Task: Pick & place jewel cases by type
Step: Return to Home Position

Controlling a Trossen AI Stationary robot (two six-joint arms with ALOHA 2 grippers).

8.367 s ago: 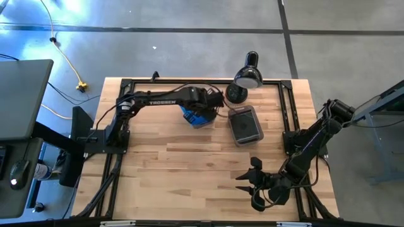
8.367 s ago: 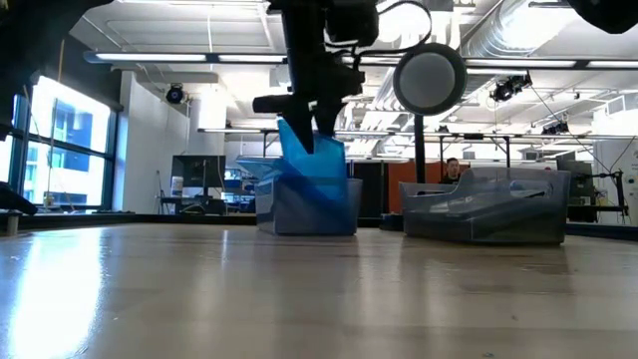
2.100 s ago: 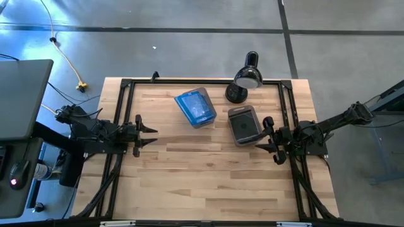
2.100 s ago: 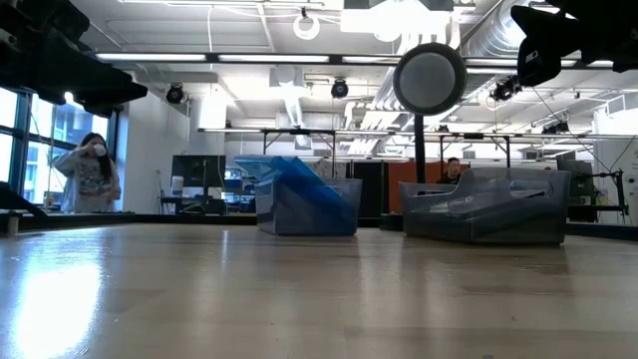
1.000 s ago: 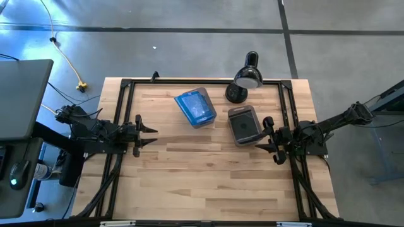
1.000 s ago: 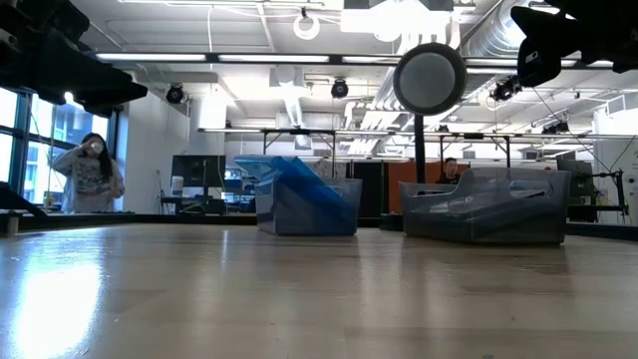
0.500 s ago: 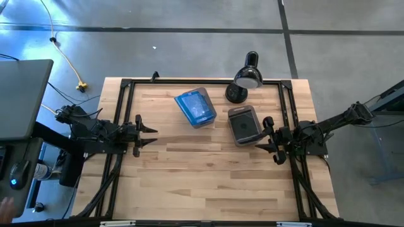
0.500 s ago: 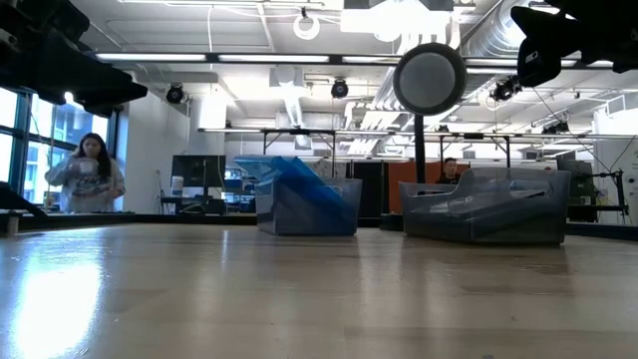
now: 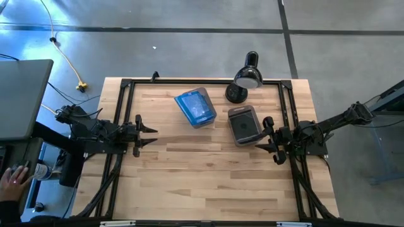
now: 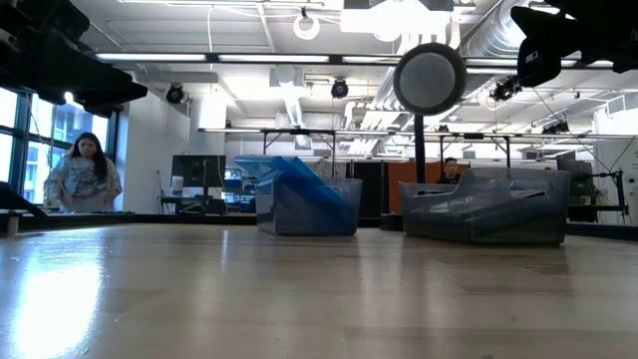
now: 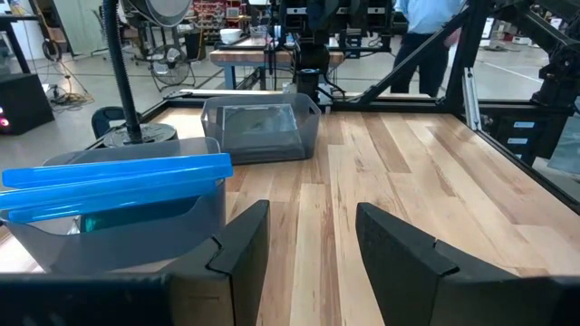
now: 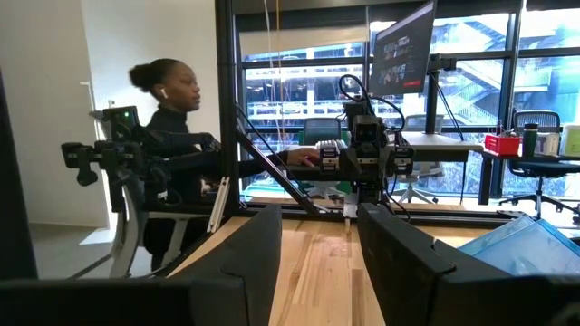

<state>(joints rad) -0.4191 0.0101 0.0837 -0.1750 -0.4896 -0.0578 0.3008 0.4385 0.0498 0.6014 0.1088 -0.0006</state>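
Note:
Blue jewel cases (image 9: pixel 195 106) lie stacked in a smoky grey tub (image 11: pixel 118 222) at the table's far middle, and their edges (image 11: pixel 113 181) stick out over its rim. Dark jewel cases (image 9: pixel 245 126) lie in a second tub (image 11: pixel 261 129) to its right. My left gripper (image 9: pixel 144 131) stands open at the table's left edge, pointing level across the table, with nothing between its fingers. At the right edge, just right of the dark tub, my right gripper (image 9: pixel 269 137) is open too and holds nothing.
A black dome-headed lamp (image 9: pixel 247 77) stands at the far edge, behind the dark tub. A black frame (image 9: pixel 120 113) runs around the table. Bare wood (image 9: pixel 202 176) fills the near half. People show in the room beyond, and a hand (image 9: pixel 12 180) is off the table's left.

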